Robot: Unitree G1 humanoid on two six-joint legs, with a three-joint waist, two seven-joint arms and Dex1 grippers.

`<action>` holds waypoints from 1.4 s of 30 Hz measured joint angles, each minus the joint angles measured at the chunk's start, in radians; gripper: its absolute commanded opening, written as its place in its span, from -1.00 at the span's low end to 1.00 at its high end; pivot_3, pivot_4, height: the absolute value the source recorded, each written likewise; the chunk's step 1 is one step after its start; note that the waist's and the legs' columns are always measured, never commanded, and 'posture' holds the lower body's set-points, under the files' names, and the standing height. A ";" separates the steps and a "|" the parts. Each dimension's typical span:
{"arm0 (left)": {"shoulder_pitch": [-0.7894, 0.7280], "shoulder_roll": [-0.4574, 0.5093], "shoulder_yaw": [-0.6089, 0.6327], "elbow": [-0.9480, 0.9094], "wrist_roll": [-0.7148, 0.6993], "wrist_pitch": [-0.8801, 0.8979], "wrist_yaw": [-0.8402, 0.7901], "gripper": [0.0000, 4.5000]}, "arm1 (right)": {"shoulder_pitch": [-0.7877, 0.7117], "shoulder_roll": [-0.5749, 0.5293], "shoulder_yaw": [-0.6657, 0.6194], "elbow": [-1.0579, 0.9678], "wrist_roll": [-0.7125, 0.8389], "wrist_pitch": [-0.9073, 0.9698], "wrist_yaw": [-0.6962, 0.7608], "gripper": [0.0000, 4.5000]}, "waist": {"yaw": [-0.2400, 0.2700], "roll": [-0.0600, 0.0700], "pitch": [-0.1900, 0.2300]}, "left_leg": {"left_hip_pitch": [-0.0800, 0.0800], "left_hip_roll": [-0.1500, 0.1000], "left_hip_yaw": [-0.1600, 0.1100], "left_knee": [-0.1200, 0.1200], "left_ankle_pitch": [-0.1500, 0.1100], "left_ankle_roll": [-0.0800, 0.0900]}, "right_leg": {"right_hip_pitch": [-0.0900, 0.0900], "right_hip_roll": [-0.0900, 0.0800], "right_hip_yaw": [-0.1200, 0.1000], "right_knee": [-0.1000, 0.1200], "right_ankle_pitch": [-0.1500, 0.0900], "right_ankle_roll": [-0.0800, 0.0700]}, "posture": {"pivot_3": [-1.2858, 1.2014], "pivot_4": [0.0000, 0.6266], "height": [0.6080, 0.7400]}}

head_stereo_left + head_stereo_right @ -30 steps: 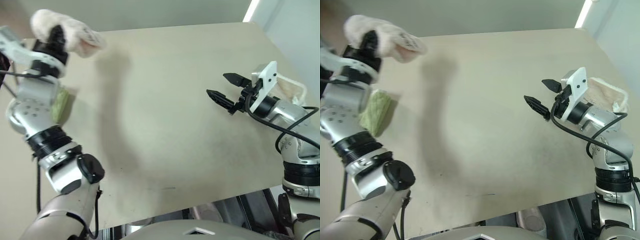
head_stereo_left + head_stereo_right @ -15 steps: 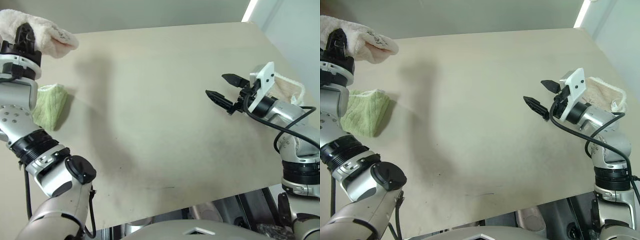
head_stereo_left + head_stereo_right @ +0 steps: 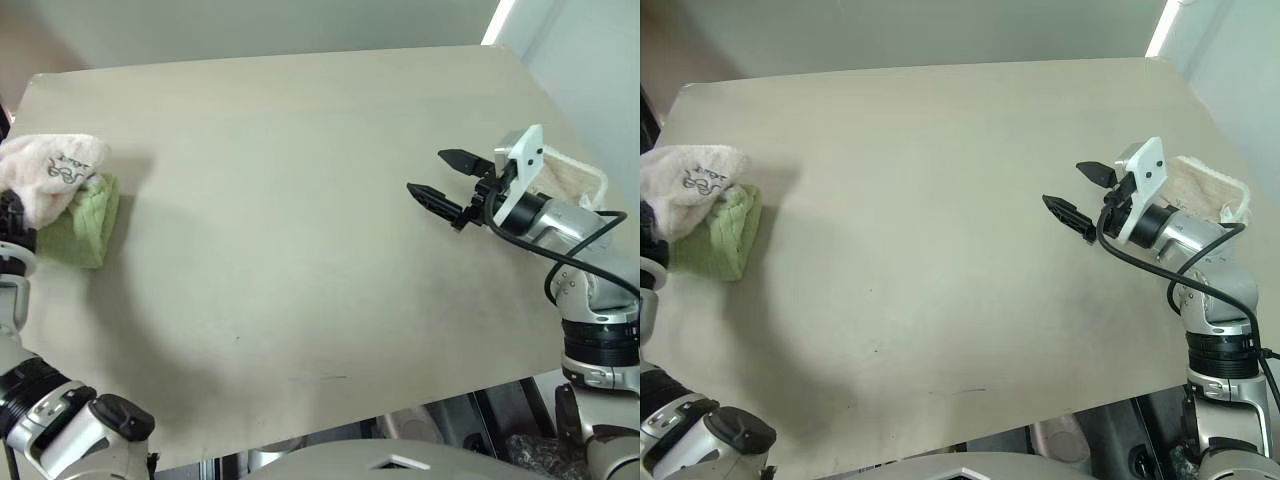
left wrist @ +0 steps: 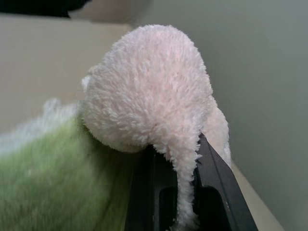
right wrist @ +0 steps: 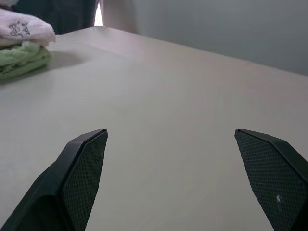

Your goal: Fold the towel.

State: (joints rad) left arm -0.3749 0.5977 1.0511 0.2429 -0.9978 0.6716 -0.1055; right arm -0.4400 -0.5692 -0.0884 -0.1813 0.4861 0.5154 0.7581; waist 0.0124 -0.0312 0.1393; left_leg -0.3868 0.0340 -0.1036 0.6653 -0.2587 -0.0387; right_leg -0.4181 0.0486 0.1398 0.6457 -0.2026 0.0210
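The towel (image 3: 52, 174), a folded pale pink bundle with a dark logo facing up, lies on top of a green towel (image 3: 82, 220) at the table's far left edge. In the left wrist view my left gripper (image 4: 175, 161) is shut on the towel's (image 4: 149, 91) fluffy fold, pressed against the green towel (image 4: 48, 178). My right gripper (image 3: 427, 171) hovers open over the right side of the table, nothing between its fingers (image 5: 82, 159). From there the towel (image 5: 24, 30) shows far off across the table, stacked on the green one.
The beige table (image 3: 300, 220) stretches wide between the two arms. A beige towel (image 3: 578, 178) lies at the right edge behind my right wrist. The table's front edge runs close to me.
My left arm has swung the towel to the left and down, from up in the air onto the green towel. The right gripper has stayed where it was, open.
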 measured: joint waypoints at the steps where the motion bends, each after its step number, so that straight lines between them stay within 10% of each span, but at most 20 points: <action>1: 0.001 0.000 -0.002 -0.005 -0.002 0.000 0.000 -0.99 | 0.000 0.000 0.000 0.001 0.000 -0.001 0.002 1.00 | 0.000 0.000 0.000 | 0.000 -0.001 0.000 0.000 0.000 0.000 | 0.001 0.000 0.000 0.000 0.001 0.000 | 0.03 -0.52 1.00; 35: 0.027 0.000 -0.021 -0.006 -0.041 -0.009 0.003 -0.99 | 0.000 0.000 0.000 0.013 -0.001 -0.007 0.010 1.00 | -0.006 0.000 0.000 | 0.001 -0.002 -0.001 -0.001 0.005 -0.008 | 0.000 0.006 0.001 0.001 0.007 -0.005 | 0.03 -0.52 1.00; 42: 0.084 -0.067 -0.028 -0.106 -0.115 0.003 0.029 -0.04 | -0.017 0.013 0.026 0.040 -0.002 -0.023 0.028 1.00 | -0.009 0.000 0.000 | 0.001 -0.002 -0.001 -0.002 0.005 -0.008 | 0.000 0.006 0.001 0.000 0.006 -0.005 | 0.03 -0.52 1.00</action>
State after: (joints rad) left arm -0.2905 0.5305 1.0234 0.1365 -1.1126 0.6751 -0.0765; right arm -0.4572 -0.5567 -0.0622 -0.1409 0.4845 0.4922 0.7857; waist 0.0033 -0.0315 0.1392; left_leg -0.3854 0.0323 -0.1046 0.6637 -0.2535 -0.0472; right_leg -0.4183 0.0547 0.1412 0.6459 -0.1961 0.0162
